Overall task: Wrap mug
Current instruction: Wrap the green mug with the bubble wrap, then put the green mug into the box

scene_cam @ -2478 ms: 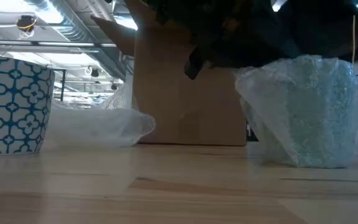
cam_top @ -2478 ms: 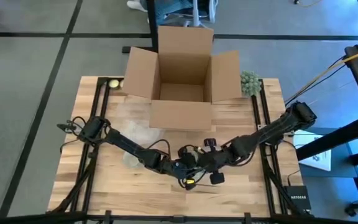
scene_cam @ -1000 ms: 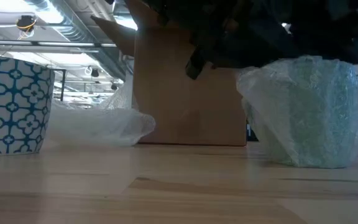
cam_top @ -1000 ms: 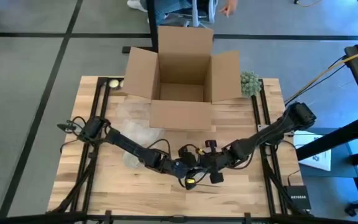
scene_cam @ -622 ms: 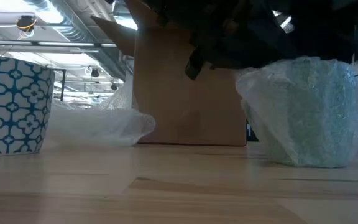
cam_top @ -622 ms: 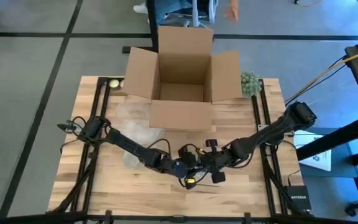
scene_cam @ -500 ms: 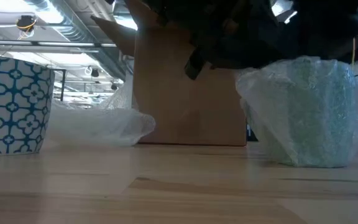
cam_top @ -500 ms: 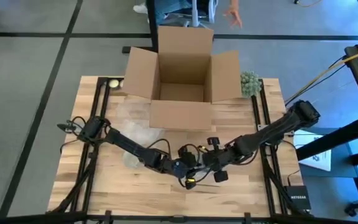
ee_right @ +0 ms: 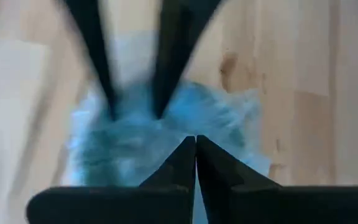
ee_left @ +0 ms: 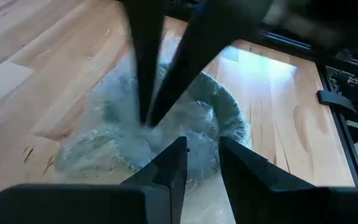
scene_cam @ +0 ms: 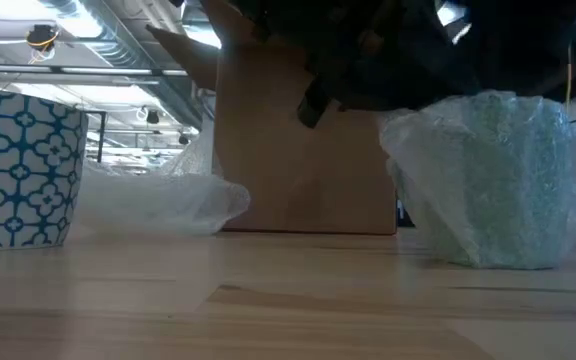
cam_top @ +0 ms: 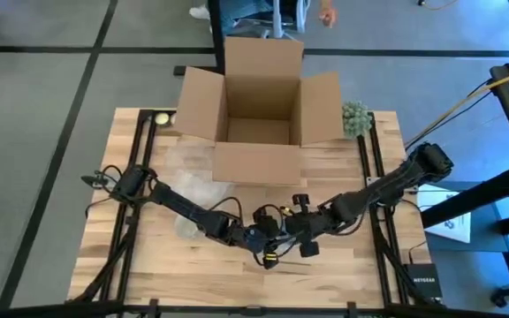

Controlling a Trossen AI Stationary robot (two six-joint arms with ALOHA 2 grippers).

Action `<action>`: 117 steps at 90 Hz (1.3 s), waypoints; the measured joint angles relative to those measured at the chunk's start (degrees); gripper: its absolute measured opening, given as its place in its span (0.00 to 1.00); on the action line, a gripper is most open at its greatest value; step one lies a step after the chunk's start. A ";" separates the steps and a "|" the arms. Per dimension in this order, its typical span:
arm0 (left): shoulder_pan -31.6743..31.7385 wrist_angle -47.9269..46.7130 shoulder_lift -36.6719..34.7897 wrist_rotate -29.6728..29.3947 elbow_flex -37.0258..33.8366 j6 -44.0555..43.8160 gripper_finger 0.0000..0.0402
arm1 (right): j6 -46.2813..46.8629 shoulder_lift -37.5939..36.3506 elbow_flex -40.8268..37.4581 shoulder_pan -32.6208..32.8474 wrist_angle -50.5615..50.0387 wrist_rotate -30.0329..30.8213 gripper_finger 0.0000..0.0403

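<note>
Both my arms meet at the near-centre of the table (cam_top: 148, 265), over the wrapped mug (scene_cam: 488, 180). It stands upright on the wood w/ bubble wrap (ee_left: 104, 146) bunched round it & up over the rim.

My left gripper (ee_left: 201, 146) hangs right above the mug mouth, fingers narrow w/ a small gap; can't tell if any wrap is caught between them. My right gripper (ee_right: 196, 142) comes in opposite, fingertips pressed together, tips at the wrap on the mug's top; can't see whether film is pinched.

To the left side, near my left arm, a 2nd mug (scene_cam: 18, 165), blue & white pattern, stands bare, w/ loose clear wrap (scene_cam: 158, 200) lying beside it.

Farther back: open cardboard box (cam_top: 259, 110) in the table's middle, flaps out. A small green plant (cam_top: 355, 117) sits just right of the box, a small pale ball (cam_top: 161, 118) at the far left corner. Beyond the table, a person's hand (cam_top: 327, 15).
</note>
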 joint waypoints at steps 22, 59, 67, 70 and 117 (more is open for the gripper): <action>0.02 0.38 0.02 0.13 0.00 -0.13 0.19 | 0.85 5.60 -0.36 0.11 1.90 0.00 0.00; -0.04 0.28 0.04 -0.04 0.00 0.23 0.19 | -1.37 -3.38 2.99 0.07 -7.18 -3.97 0.00; -0.02 0.36 0.04 0.02 0.00 0.23 0.19 | -1.39 -5.53 3.01 0.63 -9.16 -4.72 0.00; -0.03 0.33 0.04 0.02 0.00 0.26 0.19 | -1.45 -6.26 3.01 1.04 -10.09 -4.77 0.00; -0.02 0.39 0.04 0.07 0.00 0.27 0.19 | -3.77 -7.92 3.16 2.64 -11.00 -3.57 0.03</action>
